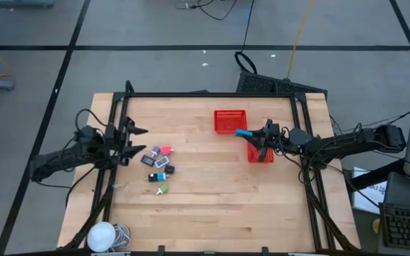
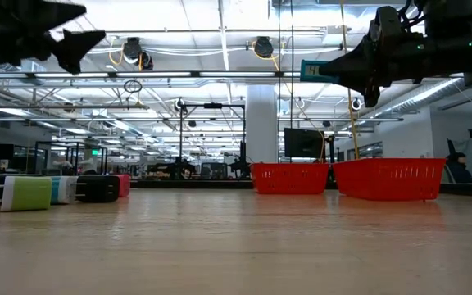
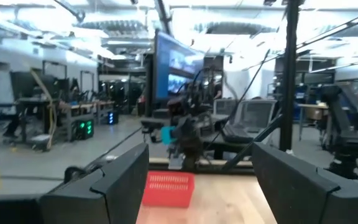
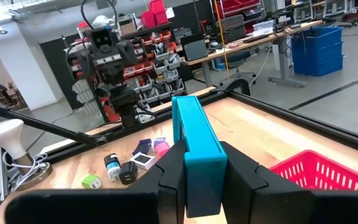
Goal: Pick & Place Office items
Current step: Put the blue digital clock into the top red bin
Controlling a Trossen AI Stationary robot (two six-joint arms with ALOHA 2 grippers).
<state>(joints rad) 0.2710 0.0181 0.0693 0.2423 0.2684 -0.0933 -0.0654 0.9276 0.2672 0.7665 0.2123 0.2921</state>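
1. Two pincers, both mine. My right gripper (image 4: 199, 177) is clenched on a blue block (image 4: 195, 152), carried high above the table over the nearer red basket (image 1: 260, 153). My left gripper (image 3: 197, 180) hangs released and empty, above the table's left edge beside the loose pile.
2. Two red mesh baskets: the one under my right pincer and a second basket (image 1: 230, 121) just beside it, toward the table's far edge.
3. One cluster of office items (image 1: 158, 165) left of centre on the table (image 1: 212, 206); I count about seven small pieces, among them pink, green, white and black, though some lie too close together to tally firmly.
4. Risk, as I judge it: the block juts well past my fingers, so letting go from this height could bounce it off the rim or out of the basket.
5. Risk: the baskets stand close together, and a drifting drop could land between them.
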